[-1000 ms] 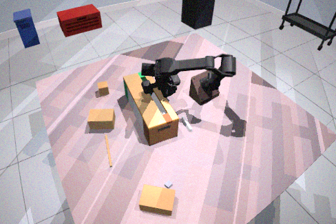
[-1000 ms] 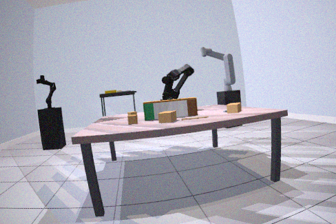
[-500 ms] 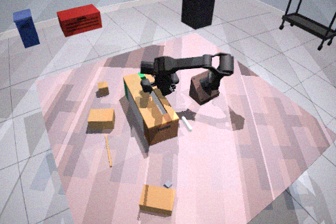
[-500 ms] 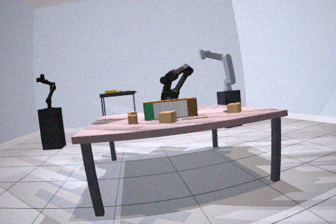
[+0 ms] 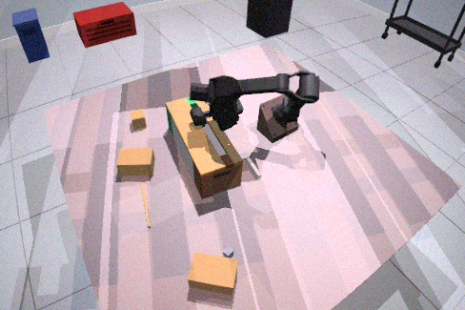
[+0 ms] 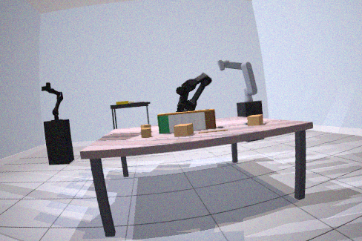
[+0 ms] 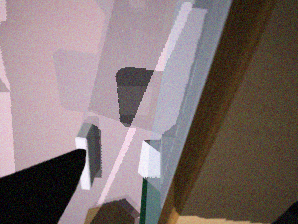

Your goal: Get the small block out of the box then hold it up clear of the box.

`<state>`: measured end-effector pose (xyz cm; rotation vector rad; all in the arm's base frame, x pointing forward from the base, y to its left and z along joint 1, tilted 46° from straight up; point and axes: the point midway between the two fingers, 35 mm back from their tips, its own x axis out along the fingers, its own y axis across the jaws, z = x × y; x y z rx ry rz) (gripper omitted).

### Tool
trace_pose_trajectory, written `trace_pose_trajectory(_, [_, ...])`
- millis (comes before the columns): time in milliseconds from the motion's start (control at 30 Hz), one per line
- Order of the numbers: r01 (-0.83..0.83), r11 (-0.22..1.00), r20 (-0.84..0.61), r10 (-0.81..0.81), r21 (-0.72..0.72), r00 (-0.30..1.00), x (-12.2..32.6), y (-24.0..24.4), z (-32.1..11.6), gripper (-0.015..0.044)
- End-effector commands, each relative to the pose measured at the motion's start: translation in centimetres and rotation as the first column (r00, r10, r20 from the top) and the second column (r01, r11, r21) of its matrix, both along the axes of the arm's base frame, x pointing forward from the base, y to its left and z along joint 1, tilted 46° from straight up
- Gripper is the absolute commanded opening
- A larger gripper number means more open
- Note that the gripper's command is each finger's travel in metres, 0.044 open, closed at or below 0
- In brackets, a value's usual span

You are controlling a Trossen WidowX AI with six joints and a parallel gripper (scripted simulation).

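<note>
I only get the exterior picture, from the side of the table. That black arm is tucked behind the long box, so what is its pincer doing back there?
Observer: The pincer is open, with nothing between its two fingers.
Operator: Whereabouts along the box is it?
Observer: Seen from the top, it is near the green end of the box, far from the brown end.
Operator: Is anything lying on the table that I'm missing?
Observer: Yes, a tiny grey cube sits right beside the orange carton that is lowest in the top view.
</note>
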<state>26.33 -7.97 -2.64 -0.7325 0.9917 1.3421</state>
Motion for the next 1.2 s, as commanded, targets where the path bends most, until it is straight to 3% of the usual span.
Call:
trace_pose_trajectory(0, [-0.001,1.0,0.003,0.001,0.0,1.0,0.0,-0.3,-0.3,0.04])
trace_pose_trajectory(1167, [-0.001,1.0,0.003,0.001,-0.002,1.0,-0.6,-2.7,-2.8,0.04])
